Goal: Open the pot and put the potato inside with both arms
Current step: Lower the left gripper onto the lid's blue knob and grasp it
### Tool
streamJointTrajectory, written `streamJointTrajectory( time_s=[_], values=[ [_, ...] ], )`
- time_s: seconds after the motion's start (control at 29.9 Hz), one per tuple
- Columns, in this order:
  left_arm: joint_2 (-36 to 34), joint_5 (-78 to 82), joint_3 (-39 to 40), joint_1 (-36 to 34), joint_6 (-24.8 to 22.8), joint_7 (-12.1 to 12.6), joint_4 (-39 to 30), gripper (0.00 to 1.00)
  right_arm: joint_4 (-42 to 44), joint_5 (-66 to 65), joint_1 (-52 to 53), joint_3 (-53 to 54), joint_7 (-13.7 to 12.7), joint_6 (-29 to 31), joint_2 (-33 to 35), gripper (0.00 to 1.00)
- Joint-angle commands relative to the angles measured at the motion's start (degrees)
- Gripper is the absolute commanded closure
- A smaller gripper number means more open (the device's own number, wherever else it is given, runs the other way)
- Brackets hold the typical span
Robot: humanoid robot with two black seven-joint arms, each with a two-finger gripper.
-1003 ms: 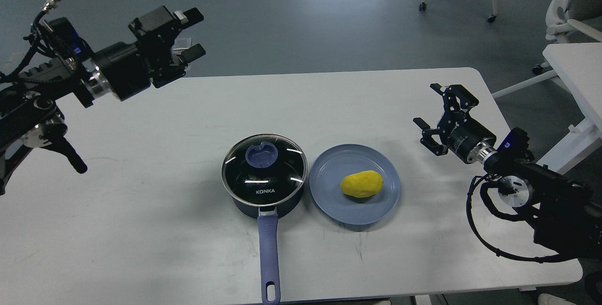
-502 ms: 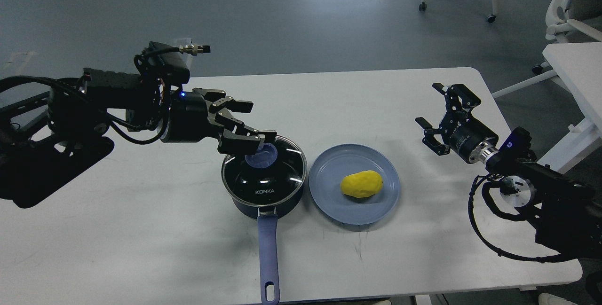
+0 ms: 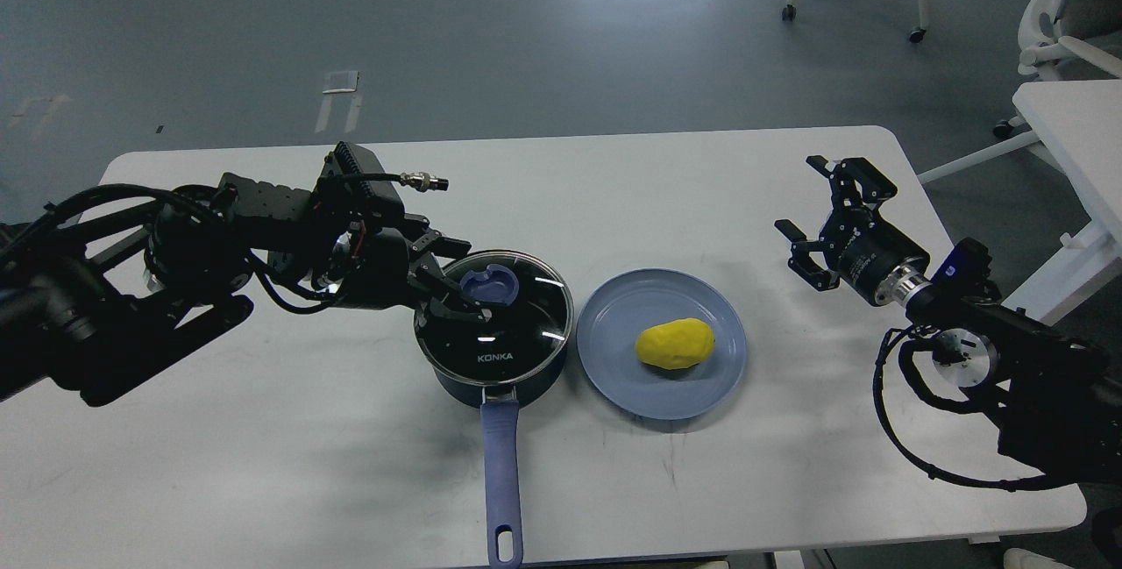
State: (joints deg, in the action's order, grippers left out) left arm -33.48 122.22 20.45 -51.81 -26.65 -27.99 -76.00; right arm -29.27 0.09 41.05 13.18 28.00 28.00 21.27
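The dark navy pot (image 3: 526,365) stands at the table's middle with its glass KONKA lid (image 3: 535,310) on and its blue knob (image 3: 491,282) showing. Its long blue handle (image 3: 502,472) points toward the table's near edge. My left gripper (image 3: 453,280) is low over the lid's left side, open, with its fingers just left of the knob, one above and one below it. The yellow potato (image 3: 674,344) lies on a flat blue-grey plate (image 3: 614,363) right of the pot. My right gripper (image 3: 802,201) is open and empty, well right of the plate.
The white table (image 3: 263,446) carries only the pot and the plate. A second white table (image 3: 1074,126) and office chairs (image 3: 1069,17) stand off to the right on the grey floor.
My left arm has swung down from high at the far left to the pot lid, and its fingers now sit lower, beside the knob. The right arm has barely moved.
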Motion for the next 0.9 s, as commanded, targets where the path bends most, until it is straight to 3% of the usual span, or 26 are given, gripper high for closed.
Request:
streamJointTrajectory(
  time_s=[0.0, 0.87],
  values=[
    [0.26, -0.23, -0.06, 0.30, 0.11, -0.01, -0.03, 0.02, 0.00, 0.00, 0.00, 0.00, 0.00, 0.00, 0.00, 0.03],
    [0.61, -0.05, -0.50, 0.48, 1.78, -0.01, -0.03, 0.15, 0.08, -0.17, -0.09, -0.09, 0.00, 0.00, 0.00, 0.03]
  ],
)
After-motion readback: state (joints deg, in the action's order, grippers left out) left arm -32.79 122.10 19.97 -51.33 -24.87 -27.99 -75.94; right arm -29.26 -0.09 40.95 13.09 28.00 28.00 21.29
